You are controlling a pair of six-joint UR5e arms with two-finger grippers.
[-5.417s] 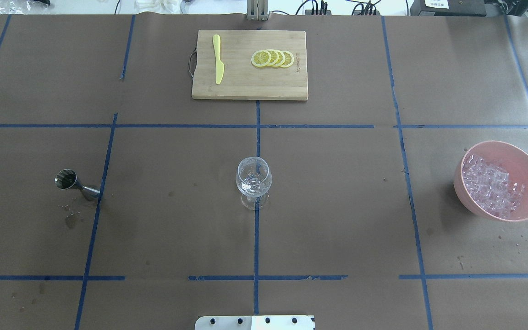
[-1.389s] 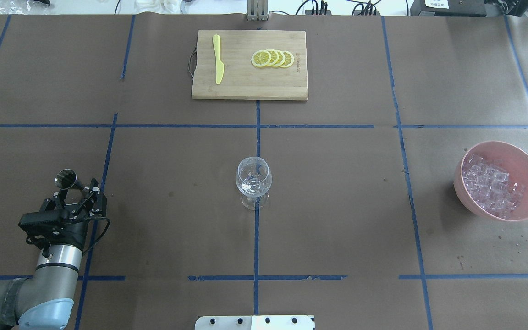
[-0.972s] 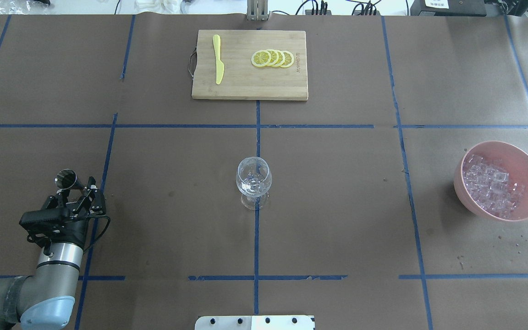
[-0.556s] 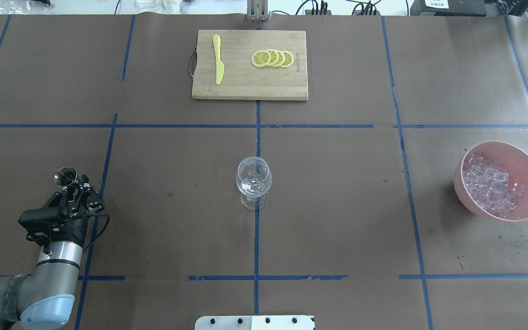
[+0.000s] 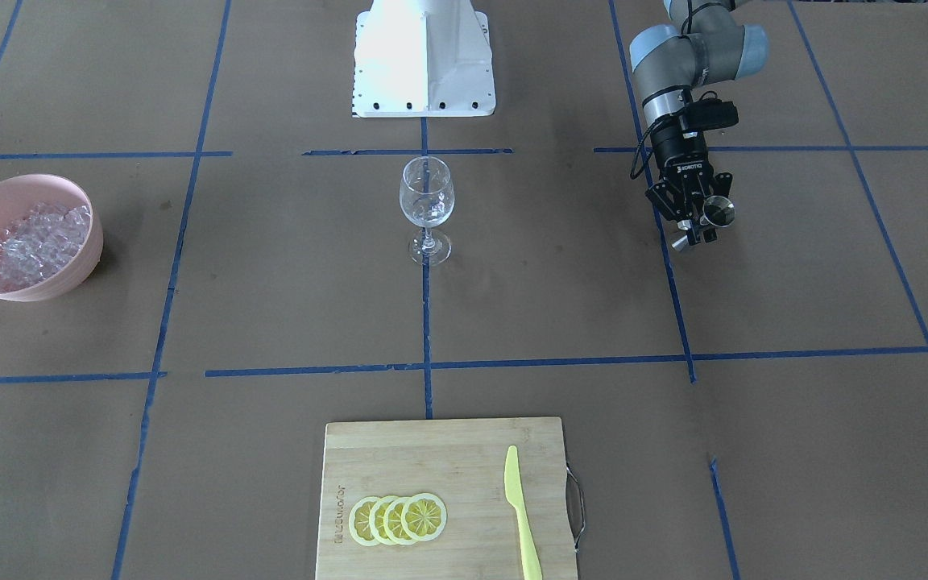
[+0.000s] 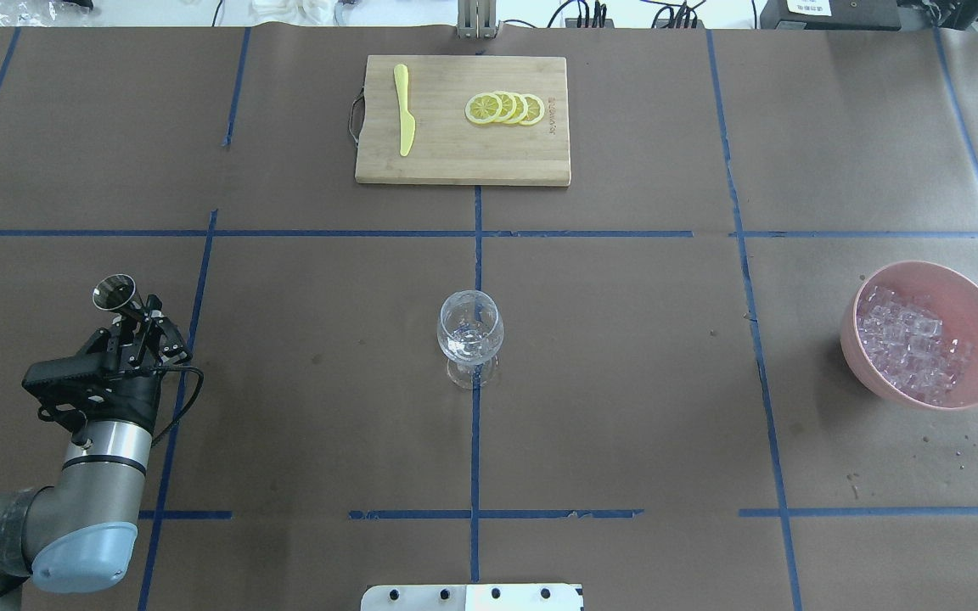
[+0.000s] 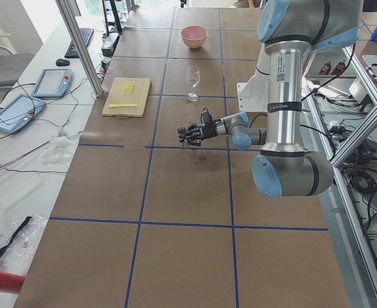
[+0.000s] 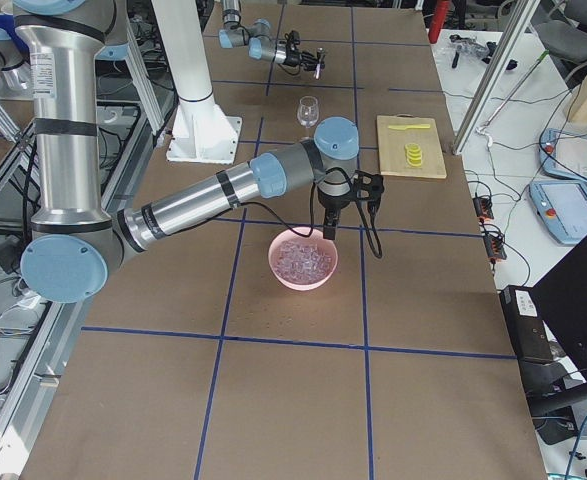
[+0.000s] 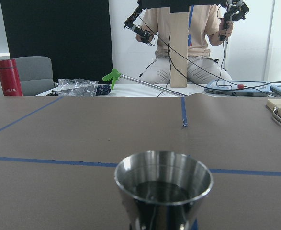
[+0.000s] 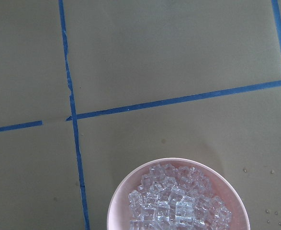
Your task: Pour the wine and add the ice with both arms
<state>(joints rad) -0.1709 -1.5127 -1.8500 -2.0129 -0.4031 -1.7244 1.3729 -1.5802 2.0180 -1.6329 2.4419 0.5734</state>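
Left end effector [image 6: 143, 322] is clamping the jigger [image 6: 114, 294] upright, clear of the worktop [image 6: 625, 407]; the glass [image 6: 470, 333] is waiting at its 3 o'clock. Right end effector [image 8: 330, 230] is hovering above the ice [image 6: 909, 344], fully open.

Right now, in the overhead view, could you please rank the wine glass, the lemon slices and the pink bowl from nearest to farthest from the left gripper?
Measured from the left gripper:
1. The wine glass, at table centre, to its right.
2. The lemon slices, on the cutting board at the far edge.
3. The pink bowl, at the far right.
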